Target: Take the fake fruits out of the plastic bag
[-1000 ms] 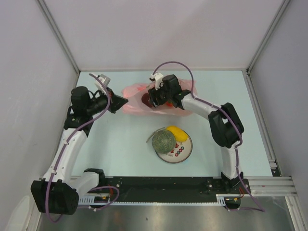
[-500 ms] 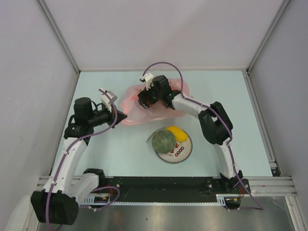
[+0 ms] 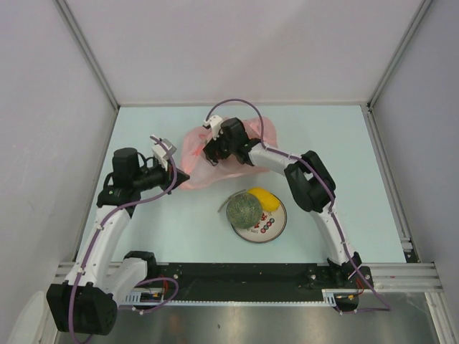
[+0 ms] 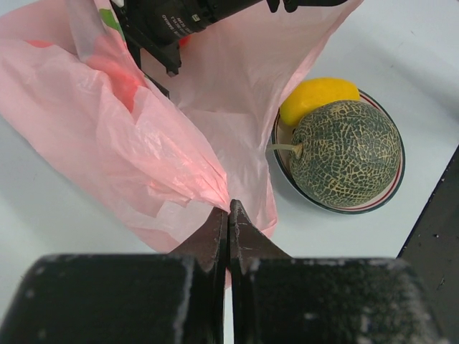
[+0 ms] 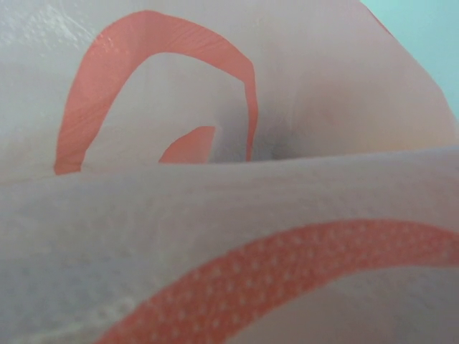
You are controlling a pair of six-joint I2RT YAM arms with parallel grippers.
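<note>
The pink plastic bag lies at the back of the table, its mouth toward the right arm. My left gripper is shut on a bunched fold of the plastic bag, its tips pinching the film. My right gripper reaches into the bag, and its wrist view shows only pink film, with the fingers hidden. Two fake fruits rest on the white plate: a netted melon and a yellow oval. A reddish shape glows through the film.
The plate with the melon and the yellow oval stands just in front of the bag, between the two arms. Grey walls close off the back and sides. A black rail runs along the near edge.
My right arm has pushed left and deeper into the bag. My left gripper has drawn back toward the near side with the bag's corner, stretching the film.
</note>
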